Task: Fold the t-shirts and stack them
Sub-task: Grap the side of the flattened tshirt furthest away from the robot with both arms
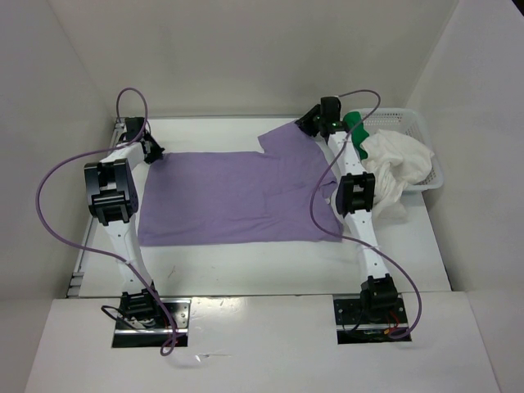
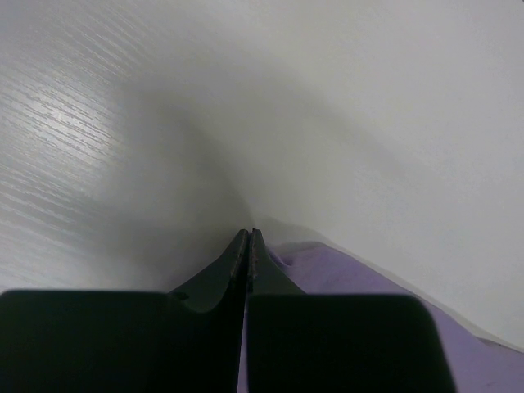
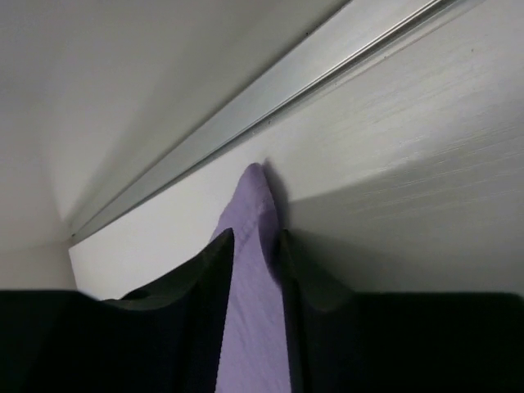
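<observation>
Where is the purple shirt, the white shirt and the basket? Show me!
purple shirt [image 1: 237, 196], top view, middle of the flat cloth
white shirt [image 1: 397, 164], top view, crumpled heap hanging over the basket's edge
basket [image 1: 409, 121], top view, far mesh rim

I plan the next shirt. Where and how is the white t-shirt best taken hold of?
Grip the white t-shirt on the crumpled fold hanging over the basket's near rim, coming from above with the right tool. That fold stands proud and bunched, probably easier to pinch than flat cloth.

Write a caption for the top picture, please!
Two grippers hold the purple t-shirt's far corners on the table.
</observation>
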`<state>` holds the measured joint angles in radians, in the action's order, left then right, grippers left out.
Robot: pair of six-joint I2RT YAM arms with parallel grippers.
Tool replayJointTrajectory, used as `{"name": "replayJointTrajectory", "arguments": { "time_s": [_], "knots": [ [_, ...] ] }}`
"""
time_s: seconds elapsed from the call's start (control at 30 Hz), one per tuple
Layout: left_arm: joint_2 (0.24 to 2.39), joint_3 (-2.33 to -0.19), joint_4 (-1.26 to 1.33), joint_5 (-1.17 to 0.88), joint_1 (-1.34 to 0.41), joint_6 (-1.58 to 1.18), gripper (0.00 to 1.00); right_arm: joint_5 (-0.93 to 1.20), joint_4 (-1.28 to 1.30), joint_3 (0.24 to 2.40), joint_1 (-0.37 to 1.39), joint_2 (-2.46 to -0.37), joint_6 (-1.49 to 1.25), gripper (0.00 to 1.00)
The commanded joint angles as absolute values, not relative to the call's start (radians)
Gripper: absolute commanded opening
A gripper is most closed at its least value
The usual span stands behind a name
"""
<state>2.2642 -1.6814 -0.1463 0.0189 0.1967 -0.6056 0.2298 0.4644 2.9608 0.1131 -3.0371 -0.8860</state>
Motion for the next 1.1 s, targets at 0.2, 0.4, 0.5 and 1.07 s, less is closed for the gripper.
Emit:
{"name": "replayJointTrajectory", "arguments": {
  "time_s": [0.2,0.4,0.5,1.07],
  "knots": [
    [2.215,-1.683,-0.147,-0.009,0.192,-0.614,0.00,0.314,0.486,3.026,0.097,-3.119,-0.994,0.09],
    [2.201,-1.672,-0.156,0.015,0.192,-0.580,0.00,0.351,0.523,3.131,0.097,-3.090,-0.970,0.00],
    [2.163,-1.663,-0.156,0.025,0.192,-0.571,0.00,0.351,0.584,3.131,0.109,-3.024,-0.881,0.00],
    [2.062,-1.600,-0.146,-0.018,0.233,-0.571,0.00,0.106,1.117,3.131,0.195,-2.780,-0.528,0.00]
  ]
}}
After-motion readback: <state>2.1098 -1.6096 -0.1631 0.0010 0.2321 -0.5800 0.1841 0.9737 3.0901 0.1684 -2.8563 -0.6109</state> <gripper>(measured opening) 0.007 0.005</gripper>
